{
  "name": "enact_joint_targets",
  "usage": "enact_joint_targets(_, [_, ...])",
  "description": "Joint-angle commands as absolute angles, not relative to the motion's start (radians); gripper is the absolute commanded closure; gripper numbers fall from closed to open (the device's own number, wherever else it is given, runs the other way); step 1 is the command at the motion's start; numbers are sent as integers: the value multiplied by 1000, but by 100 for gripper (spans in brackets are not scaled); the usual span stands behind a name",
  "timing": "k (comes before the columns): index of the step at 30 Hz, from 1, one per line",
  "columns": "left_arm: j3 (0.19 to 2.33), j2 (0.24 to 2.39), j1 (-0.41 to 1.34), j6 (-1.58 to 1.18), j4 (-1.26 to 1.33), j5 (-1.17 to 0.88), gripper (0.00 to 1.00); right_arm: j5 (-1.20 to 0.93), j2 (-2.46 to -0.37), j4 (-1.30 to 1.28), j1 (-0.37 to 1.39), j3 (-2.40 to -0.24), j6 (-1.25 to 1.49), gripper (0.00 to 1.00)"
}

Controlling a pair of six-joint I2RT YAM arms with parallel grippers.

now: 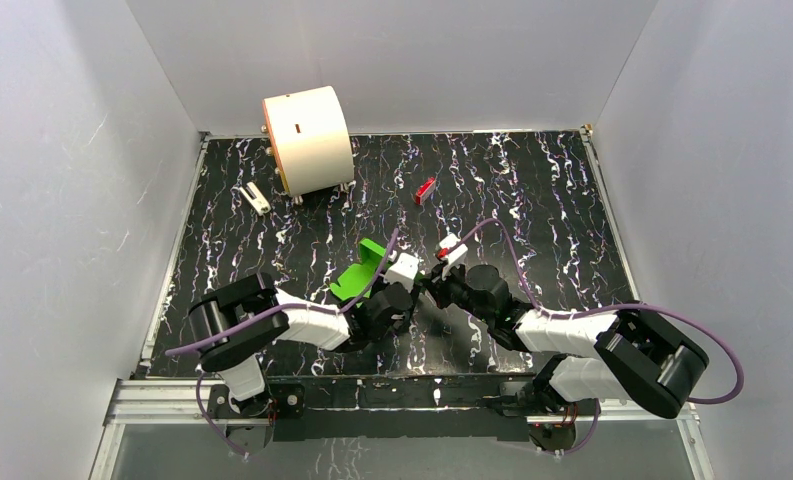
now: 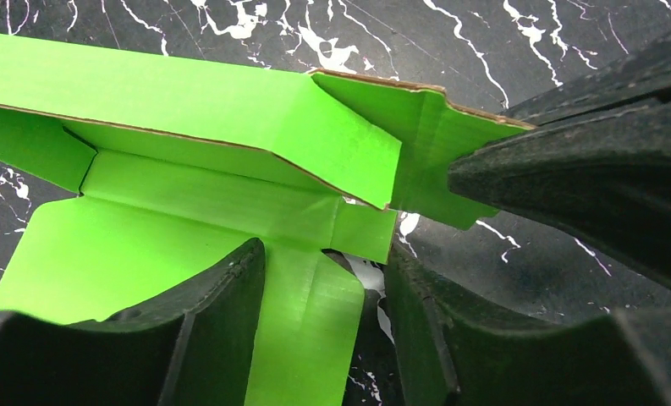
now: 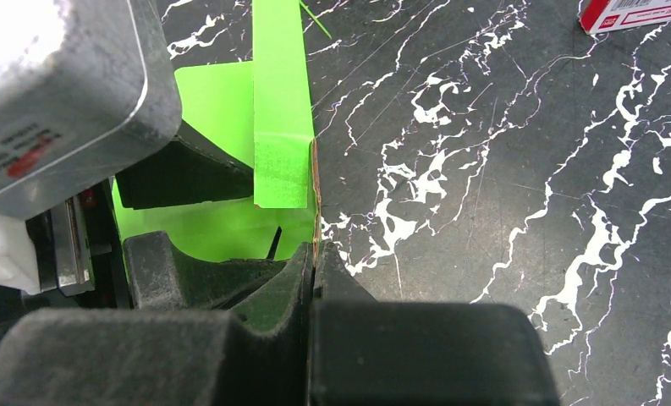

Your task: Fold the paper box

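The paper box [image 1: 358,274] lies on the dark marbled table [image 1: 562,200], near the middle and towards the near edge. It is a bright green creased sheet, only partly folded. In the left wrist view one long wall stands raised along its far side, while the floor panel and several flaps lie spread flat.

A narrow flap [image 2: 302,330] runs between the two fingers [image 2: 205,338] of the left jaws. These stand apart around it, and a strip of table shows between the flap and the right-hand finger. The left jaws are open, not clamped on the card.

The right jaws are closed on the paper box. In the right wrist view a raw card edge [image 3: 316,194] runs straight into the seam between the pressed fingers [image 3: 264,304]. In the left wrist view they pinch a corner tab [image 2: 429,135].

The left arm [image 1: 312,322] reaches in from the left and the right arm [image 1: 562,330] from the right, meeting at the sheet.

Farther back, well apart from the box, a small red block [image 1: 425,190] lies on the table. A large cream cylinder [image 1: 307,140] rests on its side at the rear left.
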State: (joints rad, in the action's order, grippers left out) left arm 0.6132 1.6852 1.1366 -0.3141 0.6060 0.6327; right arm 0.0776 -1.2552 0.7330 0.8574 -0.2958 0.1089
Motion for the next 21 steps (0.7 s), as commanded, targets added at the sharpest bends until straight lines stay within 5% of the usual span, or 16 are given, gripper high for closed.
enact_joint_targets(1, [620,1648,1141,-339,631,717,51,56,-1239,771,854,-296,109,100])
enact_joint_targets(10, [590,1616,1087,-443,620,638,62,51,-1230,790,854,-273,100,99])
enact_joint_targets(21, [540,1619,1006,-517,655,504,64,12,-1256,828,853,-265,88,97])
